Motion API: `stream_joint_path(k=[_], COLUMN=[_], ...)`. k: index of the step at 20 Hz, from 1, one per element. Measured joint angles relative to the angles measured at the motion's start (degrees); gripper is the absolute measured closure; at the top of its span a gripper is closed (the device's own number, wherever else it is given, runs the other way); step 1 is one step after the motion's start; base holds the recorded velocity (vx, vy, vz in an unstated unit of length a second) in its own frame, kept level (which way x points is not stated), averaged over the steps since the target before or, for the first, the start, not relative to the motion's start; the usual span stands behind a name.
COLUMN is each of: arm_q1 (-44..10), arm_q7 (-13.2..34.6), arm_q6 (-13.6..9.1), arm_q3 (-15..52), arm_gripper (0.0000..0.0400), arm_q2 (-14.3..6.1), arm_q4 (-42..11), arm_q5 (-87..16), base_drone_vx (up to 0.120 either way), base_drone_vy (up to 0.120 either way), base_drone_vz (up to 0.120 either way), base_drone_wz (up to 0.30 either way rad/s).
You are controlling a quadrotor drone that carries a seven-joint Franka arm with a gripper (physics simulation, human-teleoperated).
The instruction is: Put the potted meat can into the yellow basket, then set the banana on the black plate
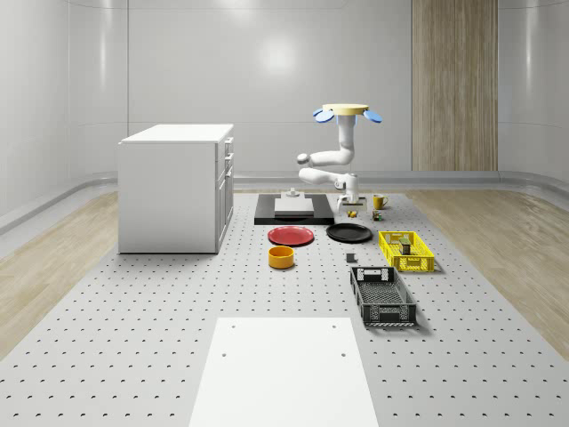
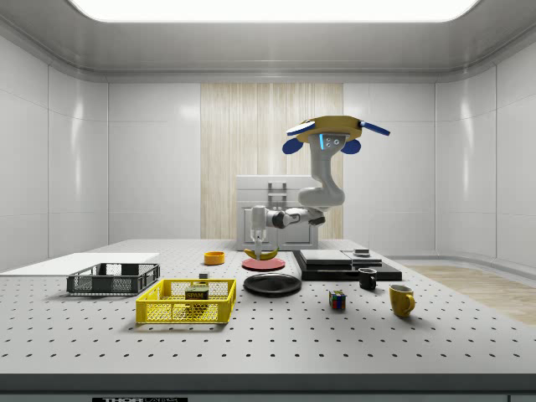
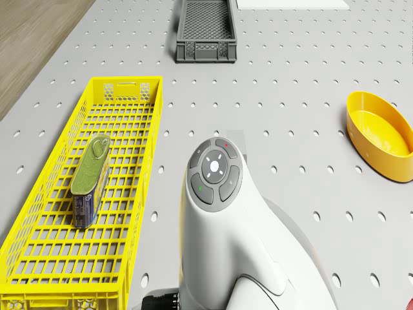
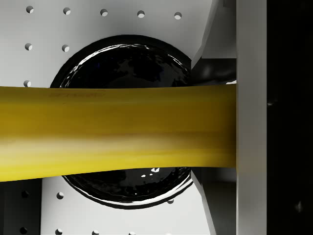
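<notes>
The table (image 1: 133,338) is light grey with a regular grid of dark holes; a plain white panel (image 1: 283,374) lies on its near part. The basket (image 3: 116,194) is bright yellow lattice. The can (image 3: 90,179) is olive green on top with a dark blue label side. The banana (image 4: 117,129) is yellow, shading darker along one edge. The plate (image 4: 127,58) is glossy black. A second plate (image 1: 291,236) is red. The bowl (image 3: 381,135) is orange-yellow. The crate (image 3: 206,29) is dark grey mesh. The mug (image 2: 401,299) is yellow. The cabinet (image 1: 173,187) is white. The arm (image 3: 239,245) is white; the drone (image 2: 331,130) is yellow with blue rotors.
</notes>
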Motion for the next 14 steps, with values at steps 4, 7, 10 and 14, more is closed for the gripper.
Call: stream_joint_path(k=[4,7,10,14], arm_q1=[0.0,0.0,0.1,0.1], arm_q7=[0.0,0.0,0.0,-0.1], arm_q6=[0.0,-0.1,-0.1,-0.1], arm_q3=[0.0,0.0,0.0,-0.1], arm_gripper=[0.021,0.021,0.021,0.021], arm_q2=[0.1,0.1,0.1,0.2], arm_q4=[0.0,0.0,0.0,0.0], arm_q5=[0.0,0.0,-0.1,-0.1], base_drone_vx=[-0.12,-0.12,-0.12,-0.08], base_drone_vy=[0.0,0.0,0.0,0.0], base_drone_vz=[0.0,0.0,0.0,0.0], base_drone_wz=[0.0,0.0,0.0,0.0])
